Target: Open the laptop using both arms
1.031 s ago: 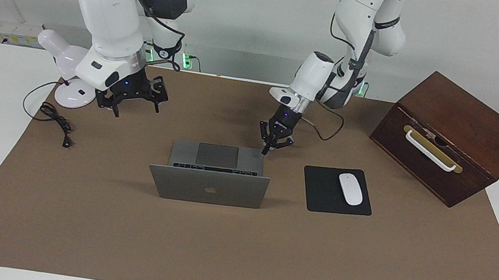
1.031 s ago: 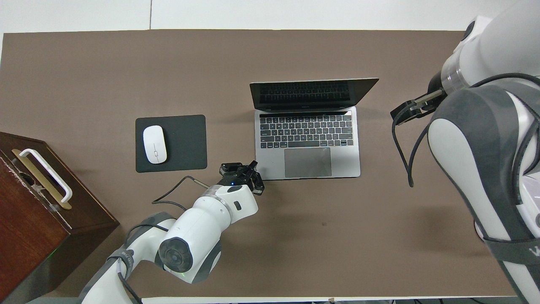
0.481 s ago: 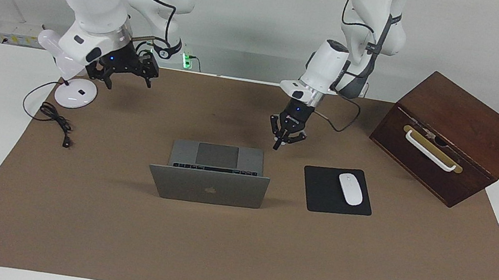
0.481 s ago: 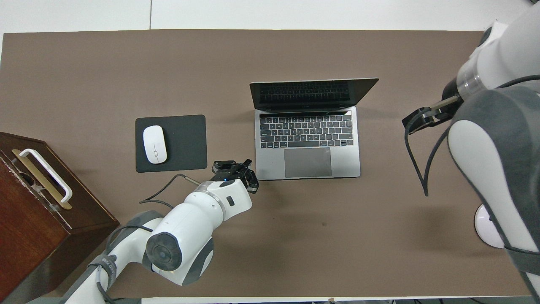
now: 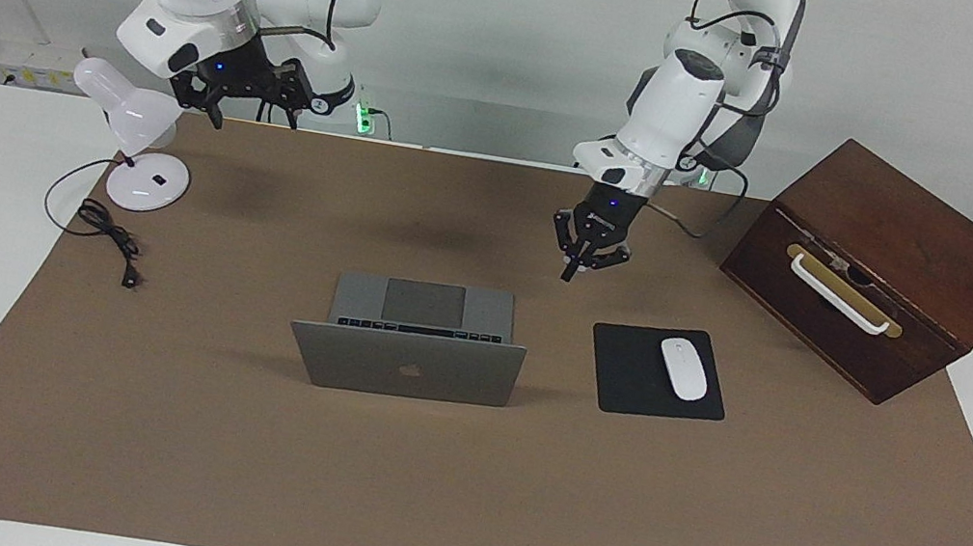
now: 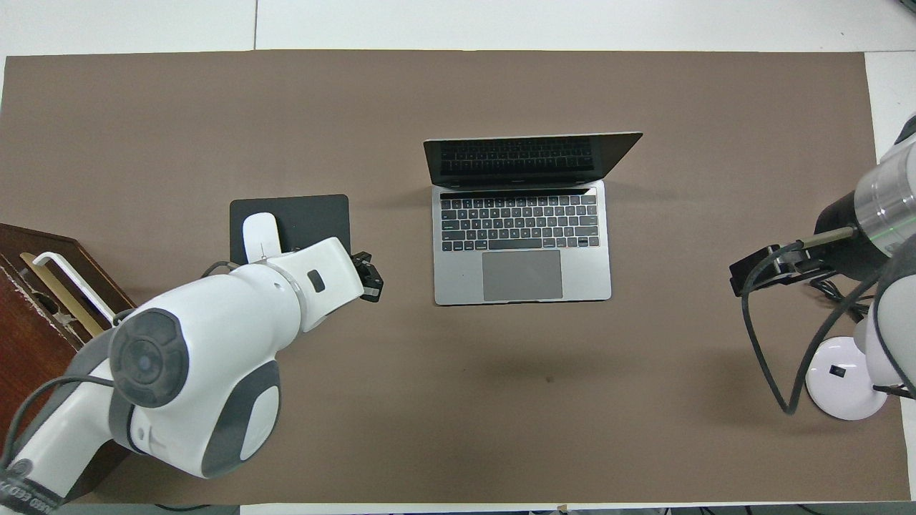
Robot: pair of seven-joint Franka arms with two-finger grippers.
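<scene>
Moved: both arms have lifted away from the laptop [image 5: 415, 337].
Left gripper [image 5: 588, 252]: raised at the mouse pad's [image 5: 627, 373] 11 o'clock in the facing view, jaws shut; the overhead view hides its tips.
Right gripper [image 5: 246, 93]: up beside the lamp [image 5: 130, 121], jaws apart.
Laptop: open on the desk [image 5: 453, 483]; the logo shows only in the facing view, the keys fully only overhead.

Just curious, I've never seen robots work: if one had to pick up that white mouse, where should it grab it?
Probably across the mouse's narrow middle, coming straight down from above: it lies flat on the mouse pad, long and low, with both long sides exposed.

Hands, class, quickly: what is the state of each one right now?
Left hand: empty, up over bare mat between the laptop and the mouse pad; closed.
Right hand: empty, raised near the desk lamp; open.
</scene>
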